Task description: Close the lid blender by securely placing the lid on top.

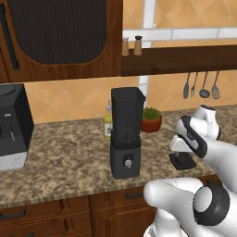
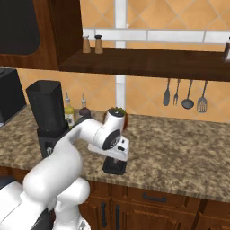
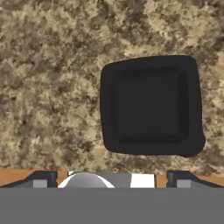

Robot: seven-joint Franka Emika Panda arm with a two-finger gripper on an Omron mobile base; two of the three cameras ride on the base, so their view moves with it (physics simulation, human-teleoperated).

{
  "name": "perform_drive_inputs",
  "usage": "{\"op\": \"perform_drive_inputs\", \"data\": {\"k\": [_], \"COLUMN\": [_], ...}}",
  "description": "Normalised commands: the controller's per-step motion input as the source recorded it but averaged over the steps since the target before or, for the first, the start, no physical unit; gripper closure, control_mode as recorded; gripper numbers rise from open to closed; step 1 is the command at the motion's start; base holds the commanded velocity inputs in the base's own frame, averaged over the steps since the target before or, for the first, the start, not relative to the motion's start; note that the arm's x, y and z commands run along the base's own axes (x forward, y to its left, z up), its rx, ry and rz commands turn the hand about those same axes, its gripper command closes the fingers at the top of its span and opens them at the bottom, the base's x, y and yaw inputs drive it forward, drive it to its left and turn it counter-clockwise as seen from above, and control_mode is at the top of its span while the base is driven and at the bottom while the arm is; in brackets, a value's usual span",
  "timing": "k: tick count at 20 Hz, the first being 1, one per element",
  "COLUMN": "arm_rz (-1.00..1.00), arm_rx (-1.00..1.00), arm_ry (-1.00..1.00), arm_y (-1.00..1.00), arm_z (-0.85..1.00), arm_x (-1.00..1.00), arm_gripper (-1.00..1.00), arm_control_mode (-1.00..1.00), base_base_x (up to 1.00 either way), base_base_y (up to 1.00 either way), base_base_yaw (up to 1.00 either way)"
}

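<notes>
Tool: the tool (image 1: 181, 156) is hanging just above the lid at the right centre of the left base view; in the hand view only its two dark tips are peeking up at the bottom edge, set wide apart, so it is standing open and holding nothing. Whether it is touching the lid I cannot tell.
Lid: the lid (image 3: 151, 105) is lying flat on the worktop (image 3: 48, 87), sitting right of centre in the hand view; in the right base view the lid (image 2: 114, 167) is showing below the arm, near the front edge of the worktop.
Blender: the blender (image 1: 125, 132) is standing upright at the centre of the left base view, well apart from the lid, its jar mouth showing open at the top; in the right base view the blender (image 2: 48, 114) is standing at the left.
Behind the blender: a yellow bottle (image 1: 108, 123) and a potted plant (image 1: 151, 119) are standing near the tiled wall.
Far left: a boxy black-and-grey appliance (image 1: 13, 125) is sitting on the worktop.
Wall: utensils (image 2: 184, 95) are hanging under the shelf (image 2: 148, 60), which is carrying two shakers (image 2: 92, 44).
</notes>
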Motion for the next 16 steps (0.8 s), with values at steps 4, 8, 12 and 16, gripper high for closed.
{"op": "perform_drive_inputs", "data": {"k": [4, 8, 12, 16], "arm_rz": [0.01, 0.04, 0.07, 0.06], "arm_rx": [0.00, 0.01, 0.02, 0.01], "arm_ry": [0.10, 0.00, 0.00, 0.00], "arm_y": [-0.23, -0.21, -0.19, -0.05], "arm_z": [-0.49, -0.39, -0.31, -0.38], "arm_x": [0.19, 0.18, 0.27, 0.27], "arm_gripper": [-1.00, -1.00, -1.00, -1.00], "arm_control_mode": [-1.00, -1.00, -1.00, -1.00], "base_base_x": [0.00, 0.00, 0.00, 0.00], "base_base_y": [0.00, 0.00, 0.00, 0.00], "base_base_yaw": [0.00, 0.00, 0.00, 0.00]}}
